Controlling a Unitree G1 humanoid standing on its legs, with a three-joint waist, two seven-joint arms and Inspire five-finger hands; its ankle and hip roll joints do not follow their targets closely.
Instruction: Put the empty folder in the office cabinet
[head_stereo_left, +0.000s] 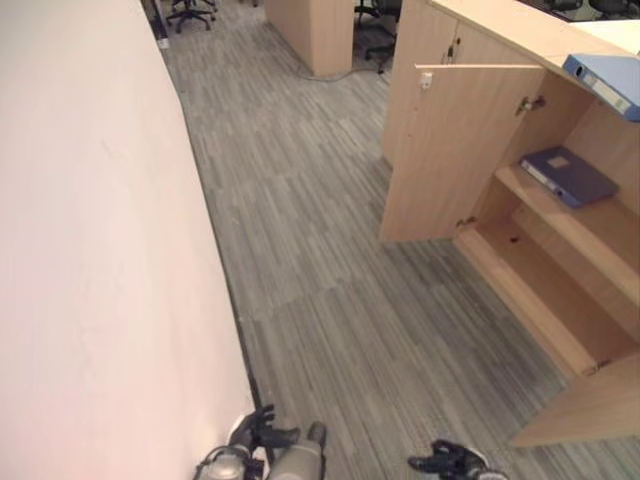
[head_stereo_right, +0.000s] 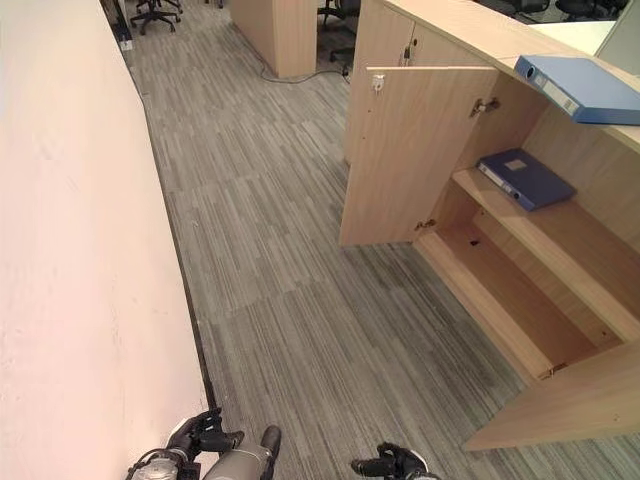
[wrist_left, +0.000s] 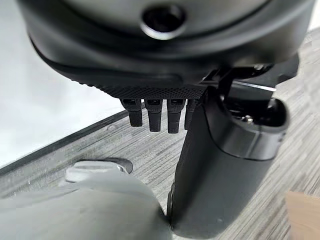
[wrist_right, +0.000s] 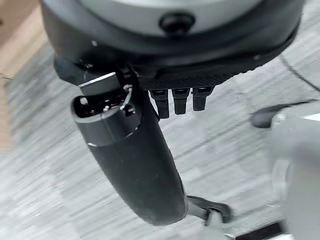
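The wooden office cabinet (head_stereo_left: 545, 285) stands at the right with its door (head_stereo_left: 450, 150) swung open. A dark blue folder (head_stereo_left: 568, 176) lies flat on its upper shelf, and the lower shelf is bare. A lighter blue folder (head_stereo_left: 608, 80) lies on the cabinet's top. My left hand (head_stereo_left: 262, 428) hangs low near the wall, fingers (wrist_left: 152, 114) straight, holding nothing. My right hand (head_stereo_left: 450, 462) hangs at the bottom edge, fingers (wrist_right: 181, 101) straight and empty. Both hands are far from the cabinet.
A pale wall (head_stereo_left: 100, 250) runs along the whole left side. Grey striped carpet (head_stereo_left: 320, 250) lies between wall and cabinet. A wooden partition (head_stereo_left: 315, 35) and office chairs (head_stereo_left: 190, 12) stand at the far end. A second open door panel (head_stereo_left: 590, 410) juts out at lower right.
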